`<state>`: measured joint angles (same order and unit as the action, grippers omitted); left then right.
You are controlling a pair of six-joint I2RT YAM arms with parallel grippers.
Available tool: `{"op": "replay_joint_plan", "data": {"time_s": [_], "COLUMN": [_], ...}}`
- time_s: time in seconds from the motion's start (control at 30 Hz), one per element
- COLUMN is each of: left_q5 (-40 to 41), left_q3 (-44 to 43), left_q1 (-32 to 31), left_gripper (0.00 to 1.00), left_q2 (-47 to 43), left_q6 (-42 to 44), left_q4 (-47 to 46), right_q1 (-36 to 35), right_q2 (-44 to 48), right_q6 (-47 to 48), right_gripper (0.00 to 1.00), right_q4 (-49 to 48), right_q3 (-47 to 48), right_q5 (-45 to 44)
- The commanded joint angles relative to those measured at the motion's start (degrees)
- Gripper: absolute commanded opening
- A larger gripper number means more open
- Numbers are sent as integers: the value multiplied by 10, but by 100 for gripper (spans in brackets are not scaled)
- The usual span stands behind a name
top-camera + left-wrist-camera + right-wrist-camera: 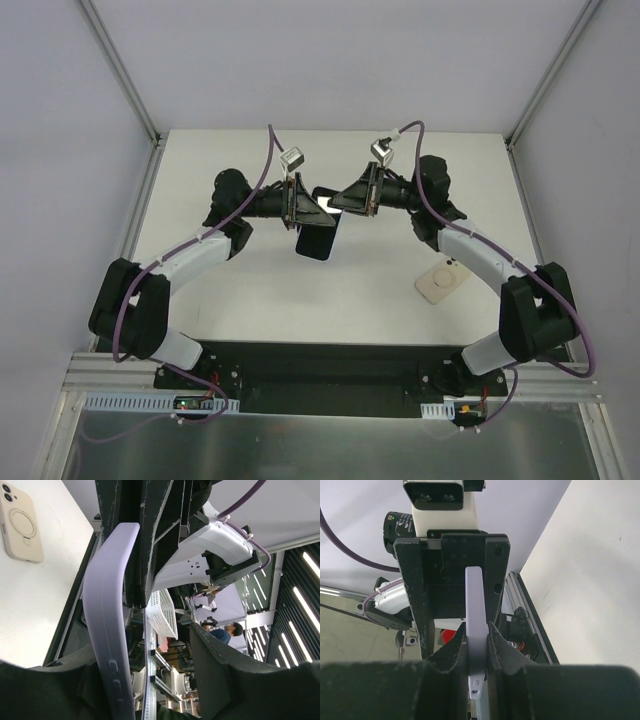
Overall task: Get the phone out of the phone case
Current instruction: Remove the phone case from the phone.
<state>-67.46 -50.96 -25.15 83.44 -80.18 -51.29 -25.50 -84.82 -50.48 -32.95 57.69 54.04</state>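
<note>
Two tools meet at the lavender phone case (475, 595), held above the tabletop (250, 300), long axis running far-to-near. There the right tool (476, 641) pinches its edge; the left tool (140, 660) gapes wide, case seemingly against one finger (45, 690). Its phone (317, 242) shows only a dark face.

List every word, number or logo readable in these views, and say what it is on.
None readable.
Beige phone case: ring and lenses only, no lettering.
Lavender case: blank.
Circuit boards at the arm bases: markings too small to read.
</note>
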Motion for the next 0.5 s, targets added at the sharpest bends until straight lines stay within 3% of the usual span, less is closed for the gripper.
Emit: {"op": "replay_joint_plan", "data": {"time_s": [0.0, 0.2, 0.27, 0.33, 0.4, 0.47], "left_q5": [-27, -29, -28, -25, -25, -23], "left_q3": [3, 19, 20, 19, 17, 17], "left_q1": [-10, -10, -9, -9, -9, -7], "left_gripper": [47, 24, 9, 0, 0, 0], "left_q2": [8, 16, 17, 21, 23, 23], "left_q6": [-43, -69, -67, -68, -67, -67], "left_q4": [-107, -142, -143, -141, -138, -134], "right_q1": [-2, 9, 11, 12, 15, 23], "right_q2": [-26, -30, -27, -25, -21, -8], "right_q6": [-25, -28, -23, -14, -2, 48], "right_gripper": [1, 1, 1, 1, 1, 1], "right_q4": [-67, -70, -66, -56, -40, 49], "right_q3": [37, 31, 28, 25, 25, 45], "right_q5": [-9, -26, -29, -32, -34, -54]}}
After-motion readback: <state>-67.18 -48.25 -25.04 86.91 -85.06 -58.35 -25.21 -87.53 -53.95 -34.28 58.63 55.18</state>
